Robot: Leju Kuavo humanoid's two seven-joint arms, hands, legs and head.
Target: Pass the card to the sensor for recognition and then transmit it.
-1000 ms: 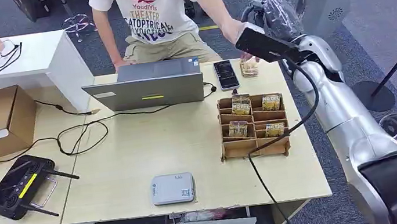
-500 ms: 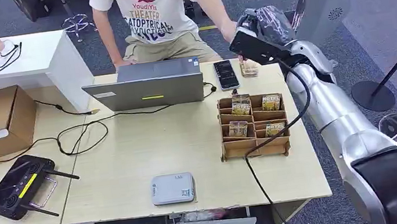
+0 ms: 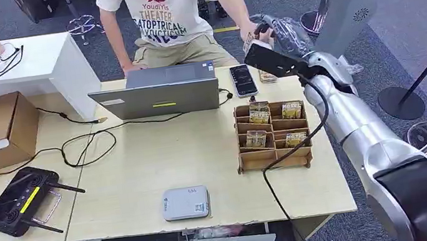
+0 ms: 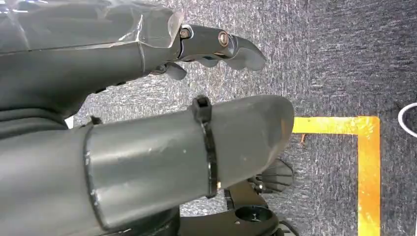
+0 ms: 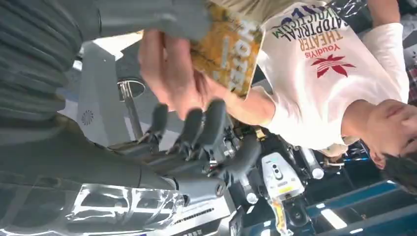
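Head view: the robot's right hand (image 3: 277, 29), raised at 1 o'clock beyond the pale wooden table (image 3: 142, 168), meets a seated person's hand (image 3: 256, 31).

Right wrist view: the yellow printed card (image 5: 228, 49) is held by the person's hand, the dark fingers open beside it.

Left wrist view: the left hand (image 4: 147, 98) hangs over grey carpet, fingers loosely apart, holding nothing.
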